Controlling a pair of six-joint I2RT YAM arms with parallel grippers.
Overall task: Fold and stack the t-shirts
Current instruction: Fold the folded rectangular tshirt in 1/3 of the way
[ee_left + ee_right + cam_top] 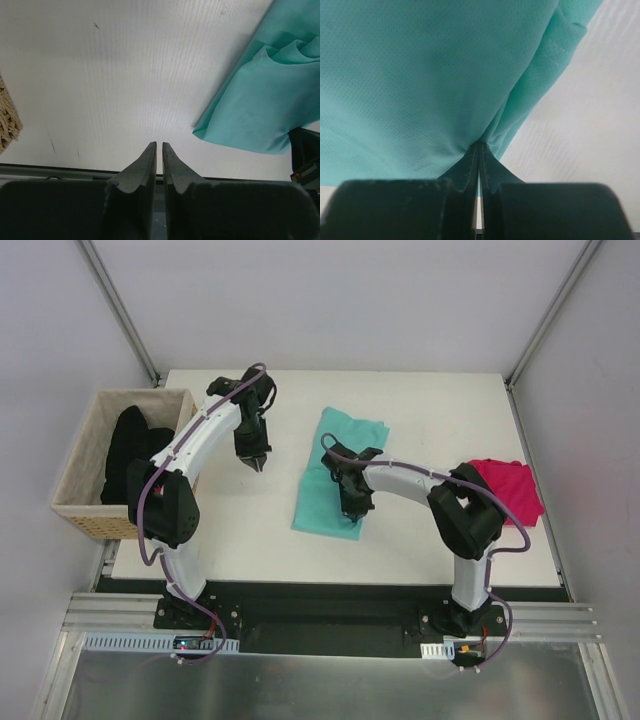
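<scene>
**Right gripper (479, 145) clamped on the teal shirt (335, 455), fold only partly made**

I judged the job under halfway. The teal shirt lay mid-table as a long, narrowed strip, its near edge pinched in the right jaws. The pink shirt (505, 488) sat folded at the table's (420, 400) right edge, and nothing was stacked. My right arm reached in low from the right, elbow bent, wrist pointing down. The left arm arched forward, and the left gripper (159, 145) hung over bare table beside the shirt, jaws all but together, holding nothing.
</scene>
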